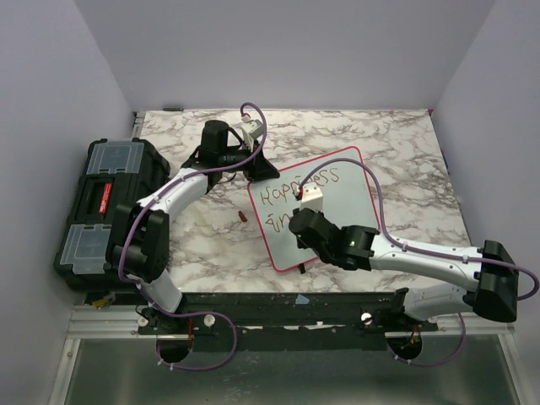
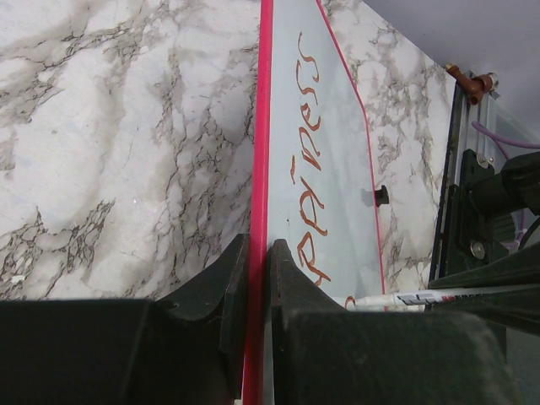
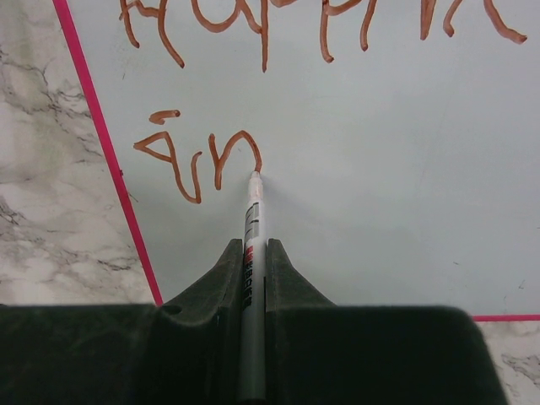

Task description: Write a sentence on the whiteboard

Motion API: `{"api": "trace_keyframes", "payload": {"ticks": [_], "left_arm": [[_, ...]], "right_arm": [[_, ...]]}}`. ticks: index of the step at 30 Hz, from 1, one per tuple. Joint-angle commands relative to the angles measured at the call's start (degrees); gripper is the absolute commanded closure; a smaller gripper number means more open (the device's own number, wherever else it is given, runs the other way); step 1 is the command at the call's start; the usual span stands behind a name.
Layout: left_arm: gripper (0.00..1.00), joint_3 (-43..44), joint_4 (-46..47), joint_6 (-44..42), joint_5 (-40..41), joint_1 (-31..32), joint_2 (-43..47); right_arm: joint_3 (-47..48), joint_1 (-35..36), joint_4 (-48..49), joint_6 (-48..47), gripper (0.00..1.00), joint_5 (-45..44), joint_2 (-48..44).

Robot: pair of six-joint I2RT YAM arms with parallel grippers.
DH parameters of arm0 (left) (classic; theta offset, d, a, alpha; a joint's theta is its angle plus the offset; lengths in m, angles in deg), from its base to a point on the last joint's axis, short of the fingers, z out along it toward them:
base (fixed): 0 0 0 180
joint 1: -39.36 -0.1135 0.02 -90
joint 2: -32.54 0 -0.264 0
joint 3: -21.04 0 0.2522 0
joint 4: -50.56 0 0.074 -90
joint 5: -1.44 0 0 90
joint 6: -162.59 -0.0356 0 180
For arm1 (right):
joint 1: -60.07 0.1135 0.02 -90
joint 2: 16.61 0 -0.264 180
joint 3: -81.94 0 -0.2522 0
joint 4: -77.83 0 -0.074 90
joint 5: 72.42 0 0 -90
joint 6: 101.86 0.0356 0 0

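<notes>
- Lettering: the sentence (image 1: 299,187) sits on the whiteboard (image 1: 342,202) in 2 red-brown lines. Line 1 reads roughly "Happiness"; line 2 has only "in", so it looks unfinished.
- Whiteboard is held up at a tilt over the marble table (image 1: 211,245), mid-table, rotated so its long axis runs diagonally in the top view. Text lines follow that axis.
- Marker (image 3: 252,198): tip touches the board at the end of the "n".
- Key relation: blank board lies to the right of the tip along line 2 in the right wrist view. Next stroke probably goes that way, after a word gap.
- Right gripper (image 3: 251,246): fingers clamped on the marker barrel, barrel roughly square to the text line. This arm is the nearer one to the writing spot.
- Left gripper (image 2: 259,245): pinched on the board's pink frame at its far-left corner, apparently steadying it.
- Count: 1 whiteboard, 1 marker, 2 text lines, 2 arms, 1 black toolbox (image 1: 101,202) at the left table edge, 1 small red piece (image 1: 242,217) beside the board, maybe the cap.
</notes>
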State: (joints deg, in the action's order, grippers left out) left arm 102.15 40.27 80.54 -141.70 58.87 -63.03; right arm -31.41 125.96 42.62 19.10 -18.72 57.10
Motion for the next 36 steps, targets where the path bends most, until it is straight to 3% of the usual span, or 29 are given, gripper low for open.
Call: {"api": "trace_keyframes", "payload": {"ticks": [1, 12, 18, 26, 36], "left_arm": [[1.0, 0.7, 2.0, -3.2, 1.9, 0.0, 1.0], [1.0, 0.8, 2.1, -3.2, 2.0, 0.0, 0.9], [1.0, 0.9, 2.1, -3.1, 1.9, 0.0, 0.9], [1.0, 0.9, 1.8, -3.3, 2.5, 0.0, 0.9], [1.0, 0.9, 1.9, -2.9, 2.7, 0.0, 0.9]], "right_arm": [[-1.7, -0.4, -3.2, 0.5, 0.99, 3.5, -0.5], [-1.6, -0.3, -5.1, 1.5, 0.99, 4.0, -2.9], [-5.1, -0.4, 1.4, 1.8, 0.99, 3.1, -10.2], [-6.4, -0.5, -1.4, 3.2, 0.99, -7.3, -12.4], [-6.7, -1.7, -2.8, 2.7, 0.99, -9.3, -13.7]]}}
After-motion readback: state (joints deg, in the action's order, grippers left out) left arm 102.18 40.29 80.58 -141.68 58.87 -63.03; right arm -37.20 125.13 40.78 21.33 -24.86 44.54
